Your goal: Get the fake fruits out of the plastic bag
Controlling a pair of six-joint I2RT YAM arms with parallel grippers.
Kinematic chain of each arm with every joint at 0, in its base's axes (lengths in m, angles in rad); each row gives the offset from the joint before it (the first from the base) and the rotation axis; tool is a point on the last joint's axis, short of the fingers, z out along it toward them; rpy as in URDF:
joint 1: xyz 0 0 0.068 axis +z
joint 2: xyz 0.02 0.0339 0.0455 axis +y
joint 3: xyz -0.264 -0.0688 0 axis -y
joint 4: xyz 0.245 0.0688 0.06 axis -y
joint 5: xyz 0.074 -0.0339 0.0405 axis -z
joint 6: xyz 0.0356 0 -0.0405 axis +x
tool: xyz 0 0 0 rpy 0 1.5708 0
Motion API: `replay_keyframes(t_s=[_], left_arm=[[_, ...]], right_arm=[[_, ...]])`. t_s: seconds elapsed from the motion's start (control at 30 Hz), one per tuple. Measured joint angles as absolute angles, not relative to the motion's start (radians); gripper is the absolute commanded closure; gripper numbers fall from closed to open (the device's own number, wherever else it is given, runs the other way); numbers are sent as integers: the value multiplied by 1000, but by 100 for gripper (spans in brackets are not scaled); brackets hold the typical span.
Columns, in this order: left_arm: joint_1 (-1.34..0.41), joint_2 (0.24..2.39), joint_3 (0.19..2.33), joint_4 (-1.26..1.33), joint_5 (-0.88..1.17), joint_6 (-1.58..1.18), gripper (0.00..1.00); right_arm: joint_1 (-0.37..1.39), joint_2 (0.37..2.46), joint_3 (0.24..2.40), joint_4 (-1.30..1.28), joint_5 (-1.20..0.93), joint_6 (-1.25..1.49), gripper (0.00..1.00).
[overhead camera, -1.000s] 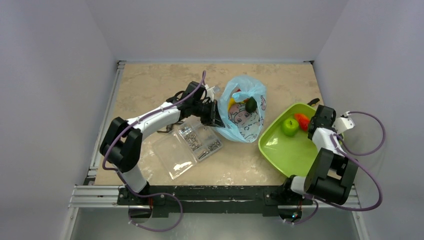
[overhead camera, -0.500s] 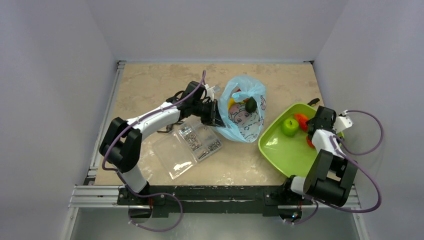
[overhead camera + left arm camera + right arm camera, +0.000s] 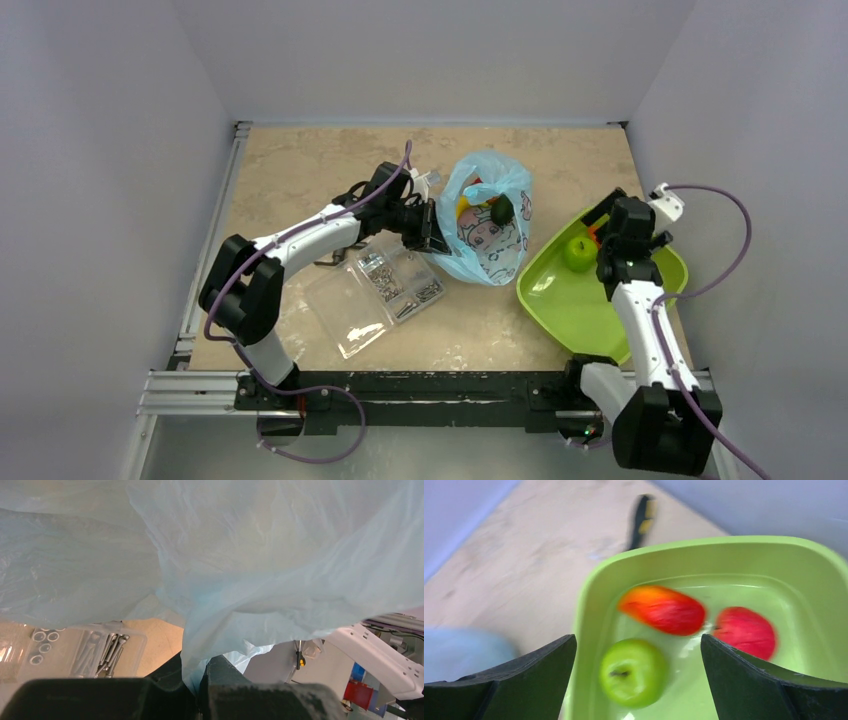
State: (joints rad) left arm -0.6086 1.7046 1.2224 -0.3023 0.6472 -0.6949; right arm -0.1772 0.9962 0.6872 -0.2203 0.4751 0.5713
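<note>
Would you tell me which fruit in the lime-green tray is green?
The round apple; the elongated piece is orange-red, the third fruit red.

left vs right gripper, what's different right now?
Left gripper is shut, pinching the bag's edge; right gripper is open and empty. Left sits at the bag mid-table; right is over the tray, above the apple and two red fruits. Shared: neither holds a fruit.

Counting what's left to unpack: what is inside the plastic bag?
In the plastic bag, a dark green fruit and a yellow piece show; anything deeper is covered by film.
</note>
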Motion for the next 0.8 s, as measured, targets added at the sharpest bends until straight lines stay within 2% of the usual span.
replay_keyframes(t_s=[0.37,0.6,0.8], left_arm=[[-609,1707,1222,-302,647,-695,100],[-609,1716,1222,-303,647,-694,100],[-609,1719,1222,-304,647,-694,100]], right_arm=[[169,977,731,-197,160,479,16],[347,950,736,-255,169,496,21],[566,915,789,-337,311,495,22]])
